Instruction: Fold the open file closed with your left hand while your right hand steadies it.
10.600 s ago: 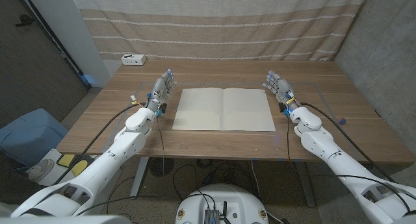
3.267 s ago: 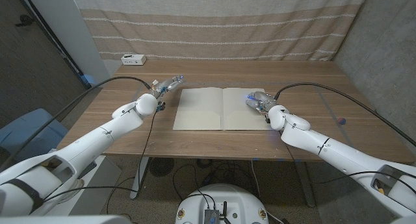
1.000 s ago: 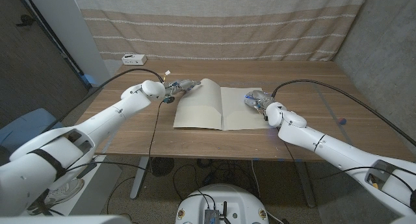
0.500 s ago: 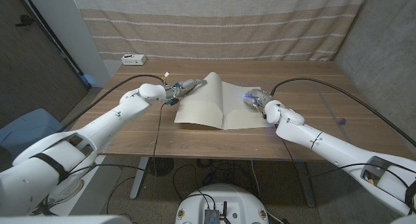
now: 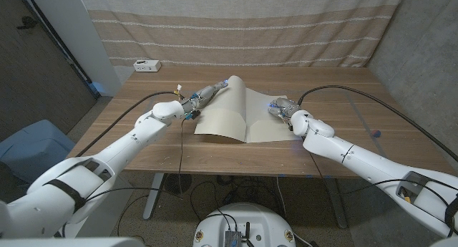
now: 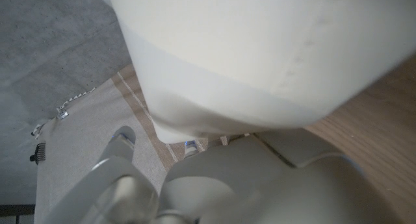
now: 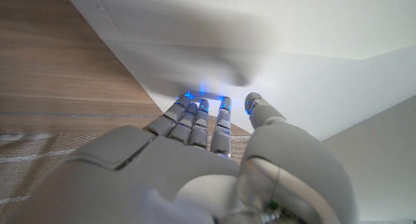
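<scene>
the cream file [image 5: 247, 118] lay at the middle of the wooden table [image 5: 343, 150], its left leaf raised and bowed into a smooth curve, its right leaf flat. the left hand [image 5: 207, 93] held up the far left edge of that leaf; whether it pinched the leaf or merely propped it could not be told. the right hand [image 5: 280, 109] pressed on the right leaf near its right edge, fingers [image 7: 198, 123] together and holding nothing. the card looked thin, matte and springy. the leaf could probably slip off the fingers and fall open, or the file could skid right if the pressing hand eased.
</scene>
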`<state>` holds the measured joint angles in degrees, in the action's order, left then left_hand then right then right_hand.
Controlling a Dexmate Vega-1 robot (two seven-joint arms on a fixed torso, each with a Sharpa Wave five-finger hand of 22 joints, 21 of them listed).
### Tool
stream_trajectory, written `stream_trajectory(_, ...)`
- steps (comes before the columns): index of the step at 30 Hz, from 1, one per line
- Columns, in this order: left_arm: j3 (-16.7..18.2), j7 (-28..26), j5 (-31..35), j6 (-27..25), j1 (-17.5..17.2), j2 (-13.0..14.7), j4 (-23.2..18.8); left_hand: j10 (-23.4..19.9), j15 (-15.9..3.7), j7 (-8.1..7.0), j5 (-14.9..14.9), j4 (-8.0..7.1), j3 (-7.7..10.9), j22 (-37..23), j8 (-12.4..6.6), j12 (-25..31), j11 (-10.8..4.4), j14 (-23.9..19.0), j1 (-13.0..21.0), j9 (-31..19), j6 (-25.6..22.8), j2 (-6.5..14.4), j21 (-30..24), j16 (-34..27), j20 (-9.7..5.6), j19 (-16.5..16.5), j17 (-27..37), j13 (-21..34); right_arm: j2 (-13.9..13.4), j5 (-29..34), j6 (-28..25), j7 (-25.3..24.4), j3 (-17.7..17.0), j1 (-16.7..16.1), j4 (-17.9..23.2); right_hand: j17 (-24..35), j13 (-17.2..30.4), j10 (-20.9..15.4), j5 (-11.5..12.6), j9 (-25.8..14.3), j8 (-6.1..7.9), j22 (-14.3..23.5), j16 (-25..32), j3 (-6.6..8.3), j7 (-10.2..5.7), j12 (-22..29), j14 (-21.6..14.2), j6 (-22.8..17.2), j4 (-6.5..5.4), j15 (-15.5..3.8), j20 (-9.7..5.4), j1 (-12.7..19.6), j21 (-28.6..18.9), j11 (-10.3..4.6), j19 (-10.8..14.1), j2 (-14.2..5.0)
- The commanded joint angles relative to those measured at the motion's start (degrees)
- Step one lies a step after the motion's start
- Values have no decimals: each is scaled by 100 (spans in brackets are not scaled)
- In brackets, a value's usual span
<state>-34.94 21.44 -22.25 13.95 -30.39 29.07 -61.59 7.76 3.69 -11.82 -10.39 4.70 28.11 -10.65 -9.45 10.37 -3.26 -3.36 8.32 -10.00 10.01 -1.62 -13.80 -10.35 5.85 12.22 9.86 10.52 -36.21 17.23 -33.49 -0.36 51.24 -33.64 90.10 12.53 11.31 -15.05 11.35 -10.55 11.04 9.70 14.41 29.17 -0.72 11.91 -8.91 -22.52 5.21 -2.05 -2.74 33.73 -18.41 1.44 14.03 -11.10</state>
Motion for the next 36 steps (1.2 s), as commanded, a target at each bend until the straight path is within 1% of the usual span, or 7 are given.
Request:
stream_trajectory(1,399,-21,-849,874,-390,-624,579,208,-6,-66,-47,161,73,4,-35,8,-63,103,248,-24,1568,43,-63,25,-2,215,11,35,-5,-42,-40,-16,23,30,25,16,8,-38,3,-19,8,30,24,-11,0,10,-56,-53,-28,-79,103,67,-7,21,196,14)
stream_trajectory(8,707,30,-1466,1462,-572,-1313,1141,383,-62,-71,-53,349,186,8,-43,25,-113,104,581,-30,1890,172,-118,12,-25,507,8,40,17,-52,-13,-7,43,78,-30,17,8,-46,3,-20,5,31,24,-14,-2,10,-57,-52,-32,-77,99,69,0,21,204,16)
stream_trajectory(15,980,-41,-1921,1764,-737,-1794,1268,595,-139,-71,-39,504,287,20,-36,40,-118,122,1005,-38,2392,278,-137,6,-93,785,5,51,47,-65,14,-6,58,117,-109,18,8,-49,3,-20,2,31,24,-18,1,8,-56,-52,-36,-78,98,71,8,26,212,17)
stream_trajectory(20,1191,95,-2419,1562,-894,-2026,1150,643,-183,-72,-29,538,317,26,-48,61,-107,78,1219,-44,2624,307,-167,-4,-155,986,2,55,57,-82,56,-23,57,124,-152,19,8,-49,2,-20,-1,32,25,-20,6,6,-60,-50,-38,-81,99,73,15,24,216,17)
stream_trajectory(26,1484,464,-3356,634,-1257,-2110,451,963,-144,-38,-10,550,307,36,-43,20,3,95,1595,-62,3049,299,-142,11,-200,1178,2,63,73,-82,102,-34,68,145,-190,19,8,-49,3,-20,-2,32,24,-22,9,4,-57,-51,-40,-79,98,75,22,31,220,18)
stream_trajectory(32,1708,483,-4003,-44,-1540,-2140,-152,1284,-71,227,-12,560,303,44,12,-4,151,38,1917,-72,3208,320,-141,-5,-279,1385,1,67,80,-70,118,-5,93,171,-209,19,8,-51,3,-20,-3,32,25,-25,10,2,-60,-53,-41,-75,100,78,28,34,228,19)
stream_trajectory(36,1785,385,-4229,-291,-1682,-2138,-496,1348,-99,392,-13,581,331,46,1,58,294,-237,2341,-75,3170,355,-193,-61,-440,1745,-1,67,76,-63,128,-1,95,176,-205,20,8,-52,2,-20,-2,32,27,-27,12,2,-66,-58,-43,-83,98,78,32,28,229,20)
